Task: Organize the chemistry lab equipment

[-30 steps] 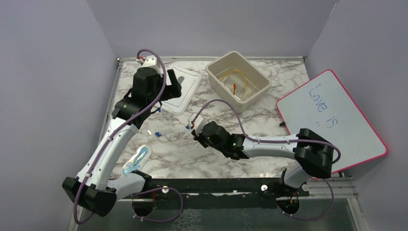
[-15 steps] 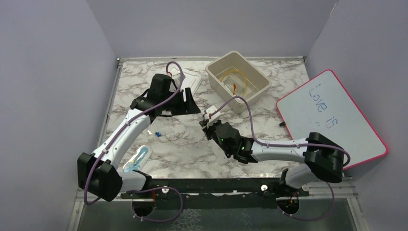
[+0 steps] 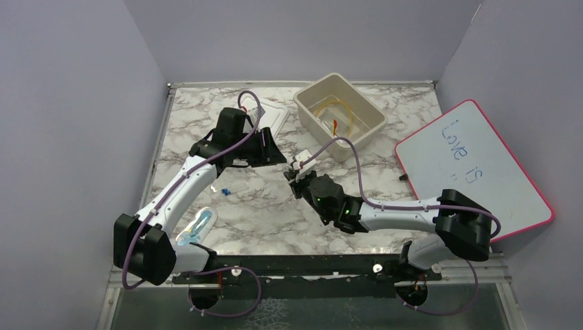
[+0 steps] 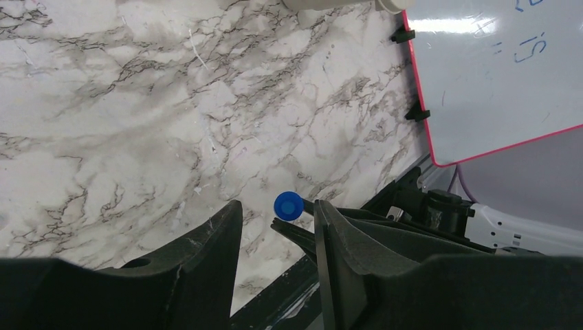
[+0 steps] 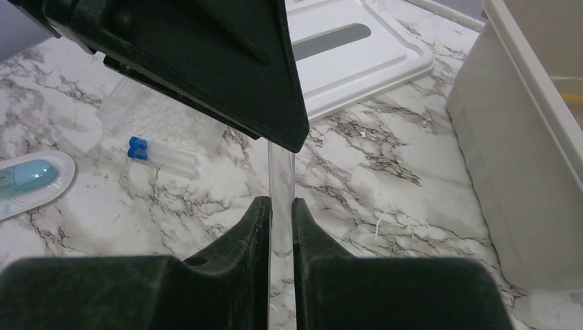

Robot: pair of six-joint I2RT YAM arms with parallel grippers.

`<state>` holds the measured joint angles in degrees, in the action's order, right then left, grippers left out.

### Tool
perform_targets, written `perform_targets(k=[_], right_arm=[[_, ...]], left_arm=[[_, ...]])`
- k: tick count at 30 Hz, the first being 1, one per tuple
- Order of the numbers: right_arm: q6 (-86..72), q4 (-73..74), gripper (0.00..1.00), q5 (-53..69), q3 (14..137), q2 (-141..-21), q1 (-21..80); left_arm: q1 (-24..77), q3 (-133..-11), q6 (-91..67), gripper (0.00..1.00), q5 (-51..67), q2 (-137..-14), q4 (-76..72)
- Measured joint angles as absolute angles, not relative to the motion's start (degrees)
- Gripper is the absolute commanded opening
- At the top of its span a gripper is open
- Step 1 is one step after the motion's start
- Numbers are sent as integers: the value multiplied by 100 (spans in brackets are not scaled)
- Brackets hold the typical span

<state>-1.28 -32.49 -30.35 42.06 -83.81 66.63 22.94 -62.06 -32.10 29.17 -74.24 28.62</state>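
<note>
My right gripper is shut on a thin clear tube held above the marble table. The tube's far end runs under the black body of my left gripper. In the left wrist view the tube's blue cap sits between the fingers of my left gripper. The jaws stand apart and neither touches the cap, which is nearer the right finger. From above, the two grippers meet at mid-table. An amber tubing coil and a red-tipped dropper lie in the beige bin.
Two more blue-capped clear tubes lie on the table to the left, side by side. A clear packet holding a light-blue item is at the near left. A white lid lies behind the left gripper, and the pink-edged whiteboard is on the right.
The left arm swung from over the white lid to the right gripper, and its jaws narrowed around the cap. The right gripper moved right and up with the tube, then held still.
</note>
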Motion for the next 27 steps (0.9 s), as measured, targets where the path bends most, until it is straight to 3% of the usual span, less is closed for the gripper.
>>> perform_targets(k=[8,14,18,21,27], right_arm=[[71,-3409,13,-2945,4154,-8381,6663],[158,-3461,15,-2862,4139,-8383,6663],[145,-3459,35,-2864,4139,-8399,6663],[97,-3459,57,-2867,4139,-8405,6663],[-115,-3315,63,-2891,4139,-8392,6663]], left_arm=[[2294,-6104,-3437,35,2917,-7424,2626],[2294,-6045,-3538,15,2919,-7424,2554],[2294,-6027,-3557,7,2912,-7422,2508],[2294,-6018,-3546,7,2847,-7422,2508],[2294,-6016,-3358,7,1999,-7231,2746]])
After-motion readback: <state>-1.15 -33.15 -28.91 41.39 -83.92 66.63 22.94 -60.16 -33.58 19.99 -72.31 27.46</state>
